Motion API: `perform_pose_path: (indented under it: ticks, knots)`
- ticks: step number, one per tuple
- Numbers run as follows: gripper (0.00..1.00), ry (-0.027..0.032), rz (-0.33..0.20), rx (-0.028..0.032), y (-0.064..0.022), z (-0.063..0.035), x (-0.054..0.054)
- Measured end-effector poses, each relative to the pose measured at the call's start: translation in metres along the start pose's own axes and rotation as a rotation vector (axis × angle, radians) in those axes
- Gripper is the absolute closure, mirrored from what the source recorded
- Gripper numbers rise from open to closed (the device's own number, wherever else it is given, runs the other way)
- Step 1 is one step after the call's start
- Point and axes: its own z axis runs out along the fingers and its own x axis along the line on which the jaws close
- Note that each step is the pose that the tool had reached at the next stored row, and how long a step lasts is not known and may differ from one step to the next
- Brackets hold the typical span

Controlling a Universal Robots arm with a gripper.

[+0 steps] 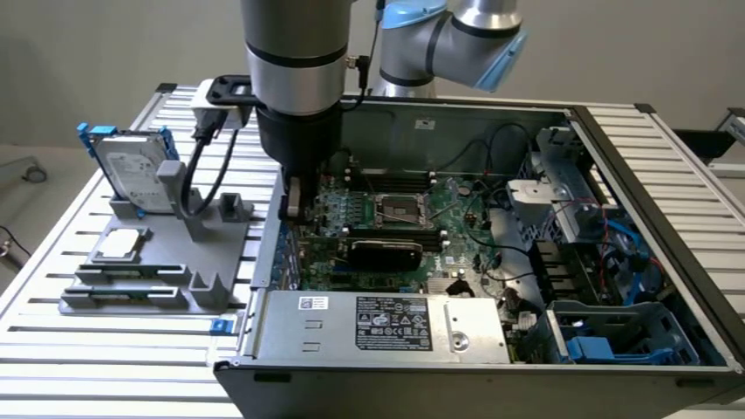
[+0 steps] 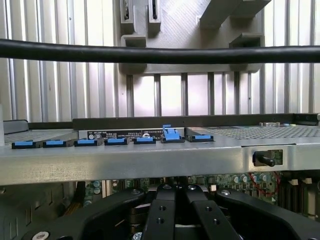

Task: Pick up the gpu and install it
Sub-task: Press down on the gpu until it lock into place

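The gpu [image 1: 386, 253], with its black rounded shroud, sits on the green motherboard [image 1: 460, 223] inside the open computer case [image 1: 652, 175], just below the processor socket [image 1: 402, 209]. My gripper [image 1: 296, 208] reaches down into the case by its wall on the exterior view's left, a short way from the gpu and apart from it. In the wrist view the black fingers [image 2: 161, 212] are pressed together, so the gripper [image 2: 175, 194] is shut with nothing between them. It hangs just inside the case's metal edge [image 2: 150, 157], which carries a row of blue clips [image 2: 86, 142]; one clip [image 2: 171, 134] stands raised.
On the slatted table at the exterior view's left stands a grey fixture [image 1: 152, 271] holding a silver hard drive in a blue frame [image 1: 132, 170] and a small silver chip [image 1: 122, 244]. The power supply [image 1: 390, 325] fills the case's front. Cables and drive bays [image 1: 605, 262] crowd the right.
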Motion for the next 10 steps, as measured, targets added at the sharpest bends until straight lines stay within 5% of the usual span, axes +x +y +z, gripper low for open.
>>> perform_pose_path:
  ticks: [10]
  knots:
    - [0.89, 0.0291, 0.016, -0.0006, 0.0001, -0.0005, -0.0013]
